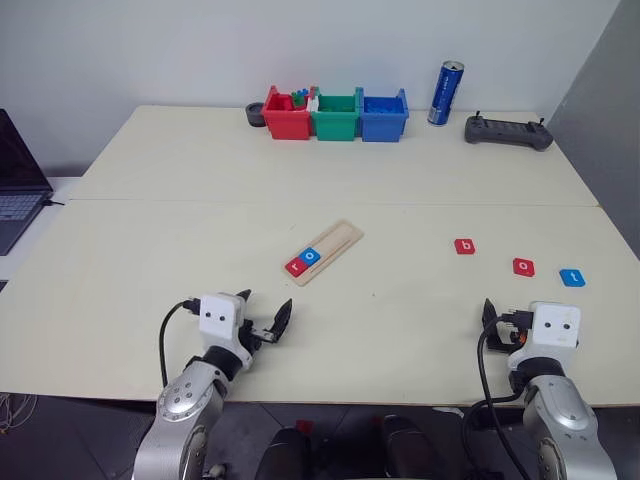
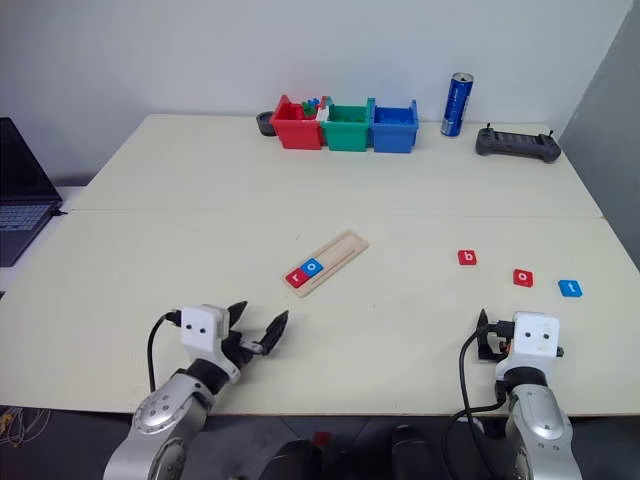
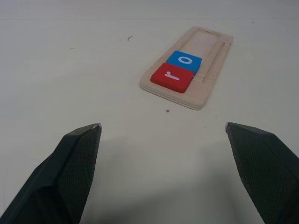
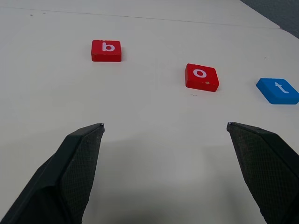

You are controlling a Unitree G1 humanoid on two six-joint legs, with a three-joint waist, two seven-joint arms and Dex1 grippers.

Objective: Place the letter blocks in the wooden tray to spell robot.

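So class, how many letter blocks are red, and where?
3: red r in the wooden tray; red b and red o lie loose on the table.

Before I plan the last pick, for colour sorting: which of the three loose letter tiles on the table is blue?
The small square blue tile with a white t; the loose b and o tiles are red.

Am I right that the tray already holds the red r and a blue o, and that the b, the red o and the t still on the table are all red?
Not quite. The wooden tray does hold the red r and blue o, and the b and red o on the table are red, but the t is blue, as the right wrist view shows.
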